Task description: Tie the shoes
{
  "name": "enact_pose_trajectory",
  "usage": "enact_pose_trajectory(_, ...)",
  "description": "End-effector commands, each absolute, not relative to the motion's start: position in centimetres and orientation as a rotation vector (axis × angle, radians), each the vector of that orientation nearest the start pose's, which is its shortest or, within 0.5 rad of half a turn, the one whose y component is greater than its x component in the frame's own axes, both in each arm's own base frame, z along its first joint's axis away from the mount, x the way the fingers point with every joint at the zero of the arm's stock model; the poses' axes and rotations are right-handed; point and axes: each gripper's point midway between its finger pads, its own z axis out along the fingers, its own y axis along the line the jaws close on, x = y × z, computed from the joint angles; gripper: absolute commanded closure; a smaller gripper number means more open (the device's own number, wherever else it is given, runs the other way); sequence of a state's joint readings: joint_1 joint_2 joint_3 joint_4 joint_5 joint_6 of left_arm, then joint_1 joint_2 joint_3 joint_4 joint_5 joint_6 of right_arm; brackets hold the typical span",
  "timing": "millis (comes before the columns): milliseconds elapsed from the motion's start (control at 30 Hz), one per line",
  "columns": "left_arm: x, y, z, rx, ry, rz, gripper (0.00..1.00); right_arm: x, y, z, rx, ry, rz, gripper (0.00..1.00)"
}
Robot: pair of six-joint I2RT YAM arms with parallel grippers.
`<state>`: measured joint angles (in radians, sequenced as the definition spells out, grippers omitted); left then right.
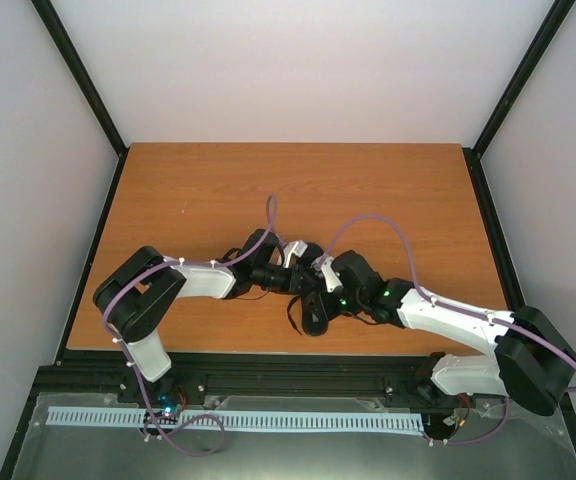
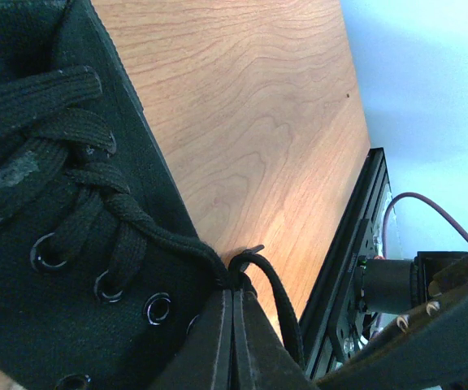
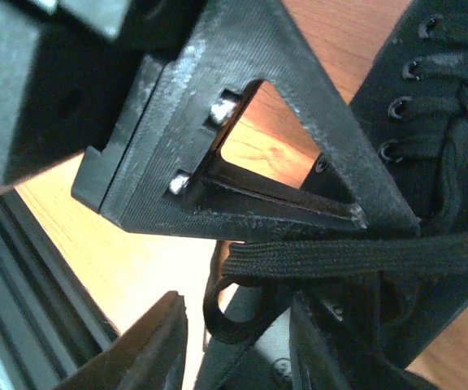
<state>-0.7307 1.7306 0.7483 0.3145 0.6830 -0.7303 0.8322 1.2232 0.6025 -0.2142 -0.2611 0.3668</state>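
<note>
The left tool (image 2: 232, 296) is pressed fully shut on a lace (image 2: 260, 275), right where it leaves the shoe (image 2: 63, 244). The lace bends over the tool's tips and runs back along one finger. In this tool's own view the shoe lies just ahead and to the left, with its eyelets facing the tool, on the surface (image 2: 250, 106).

The right tool (image 3: 234, 309) sits close under the left tool. Its jaws stand narrowly apart, with the surface showing between them. A small loop of lace curls in that gap against one finger; I cannot tell whether it is gripped. A flat stretch of lace crosses just beyond the tips, with the shoe beyond it to the right.
</note>
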Motion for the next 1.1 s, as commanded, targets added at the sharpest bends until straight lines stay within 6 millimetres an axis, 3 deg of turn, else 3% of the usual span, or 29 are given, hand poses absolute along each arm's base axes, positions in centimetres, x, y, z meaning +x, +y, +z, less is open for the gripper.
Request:
enact_pose_trajectory(0, 23.5, -35.9, 8.5, 0.439, 2.458, -1.478, 0.99, 19.5, 27.7, 10.1, -0.709, 2.417, 0.808, 0.71)
enact_pose_trajectory(133, 23.7, -35.6, 8.4, 0.428, 2.457, -1.451, 0.99, 19.9, 27.1, 10.3, -0.669, 2.421, 0.774, 0.91)
enact_pose_trajectory(200, 23.8, -35.4, 8.5, 0.422, 2.453, -1.434, 0.99, 20.3, 26.5, 10.7, -0.636, 2.423, 0.728, 0.97)
enact_pose_trajectory(533, 24.6, -33.5, 8.5, 0.369, 2.447, -1.369, 0.99, 21.8, 24.4, 10.8, -0.508, 2.47, 0.724, 0.97)
enact_pose_trajectory(1067, 25.7, -31.9, 7.7, 0.246, 2.449, -1.307, 0.99, 22.7, 22.0, 8.8, -0.394, 2.549, 0.773, 0.97)
